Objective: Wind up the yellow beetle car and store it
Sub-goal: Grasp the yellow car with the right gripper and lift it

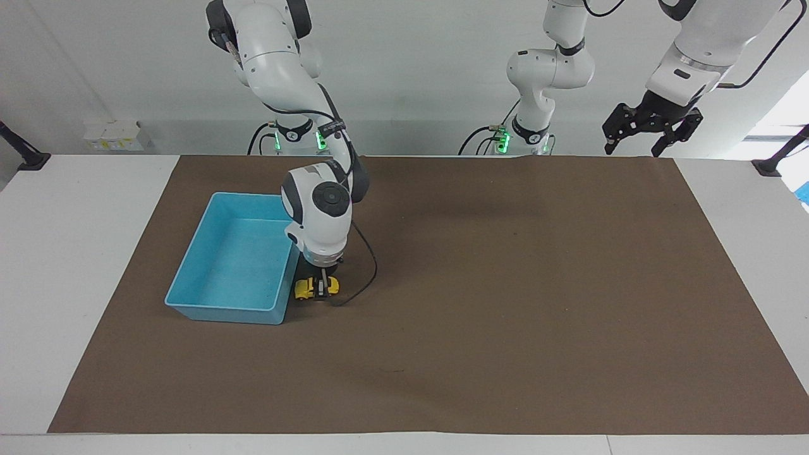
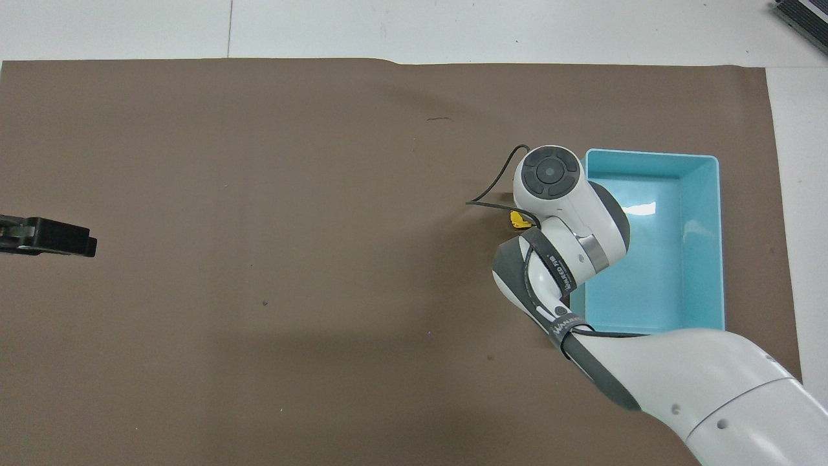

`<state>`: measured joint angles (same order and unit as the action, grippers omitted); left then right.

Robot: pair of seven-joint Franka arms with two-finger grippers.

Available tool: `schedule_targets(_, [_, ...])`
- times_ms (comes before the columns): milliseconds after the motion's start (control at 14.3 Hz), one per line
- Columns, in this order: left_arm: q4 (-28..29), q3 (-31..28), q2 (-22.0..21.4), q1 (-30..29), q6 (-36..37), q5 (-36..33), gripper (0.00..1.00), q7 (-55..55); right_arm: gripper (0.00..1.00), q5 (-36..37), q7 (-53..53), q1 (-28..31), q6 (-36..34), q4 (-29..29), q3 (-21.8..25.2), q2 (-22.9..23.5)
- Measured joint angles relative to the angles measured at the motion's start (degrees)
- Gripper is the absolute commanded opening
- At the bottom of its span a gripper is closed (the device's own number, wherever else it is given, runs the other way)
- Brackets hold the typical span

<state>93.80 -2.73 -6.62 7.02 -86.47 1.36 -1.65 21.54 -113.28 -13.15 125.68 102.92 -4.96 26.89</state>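
Observation:
The yellow beetle car (image 1: 308,288) rests on the brown mat, right beside the blue bin (image 1: 222,309) on the side toward the left arm's end. My right gripper (image 1: 323,288) points straight down and is shut on the car. In the overhead view only a sliver of the car (image 2: 517,220) shows beside my right wrist, which hides the rest, and the bin (image 2: 650,155) is empty. My left gripper (image 1: 632,149) waits open, raised above the mat's edge at the left arm's end of the table; it also shows in the overhead view (image 2: 52,236).
A brown mat (image 1: 505,284) covers most of the white table. A black cable (image 1: 370,268) loops from my right wrist down beside the car.

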Motion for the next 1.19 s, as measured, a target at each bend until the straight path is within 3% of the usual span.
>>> schedule_targets(629, [0.0,0.0,0.0,0.0,0.1,0.0,1.0,0.0,0.0,0.4,0.5,-4.8,-8.4,-6.4,-0.3,-2.2])
schedule_targets(838, [0.0,0.0,0.0,0.0,0.1,0.0,1.0,0.0,0.0,-0.9,4.2,-4.5,-9.1,-6.9,-0.3,-5.7])
schedule_targets(1187, [0.0,0.0,0.0,0.0,0.1,0.0,1.0,0.0,0.0,-9.0,18.5,-3.0,-13.4,-7.0,-0.3,-13.1])
